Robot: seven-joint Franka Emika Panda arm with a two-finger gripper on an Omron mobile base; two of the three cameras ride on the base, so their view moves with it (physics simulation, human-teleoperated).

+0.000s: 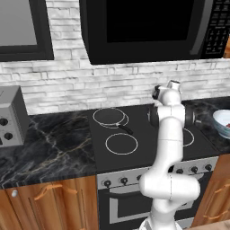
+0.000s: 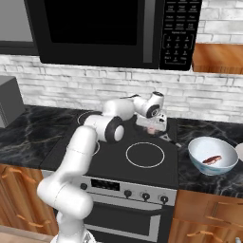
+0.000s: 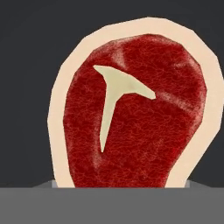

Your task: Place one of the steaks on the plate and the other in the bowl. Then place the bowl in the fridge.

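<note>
— Where is the gripper [image 2: 153,126] at this moment?

— It is low over the back of the black stove top [image 2: 142,168], under the microwave [image 2: 114,31]. The arm is stretched forward and bent down to that place.

— Are the jaws apart or together?

— I cannot tell. In the right base view the fingers are too small and partly hidden, and the hand view does not show the tips. I see something pinkish just at the gripper, but whether it is gripped, I cannot say.

— And the steaks?

— One steak [image 3: 131,113] lies very close under the hand camera, on a dark surface. It is red with a pale fat edge and a whitish bone mark shaped like a T. The other steak [image 2: 211,159] lies inside the bowl [image 2: 199,153], which stands on the dark marble counter [image 2: 209,182] to the right of the stove.

— Is the bowl near the gripper?

— No, it is well apart, to the right of it.
</note>
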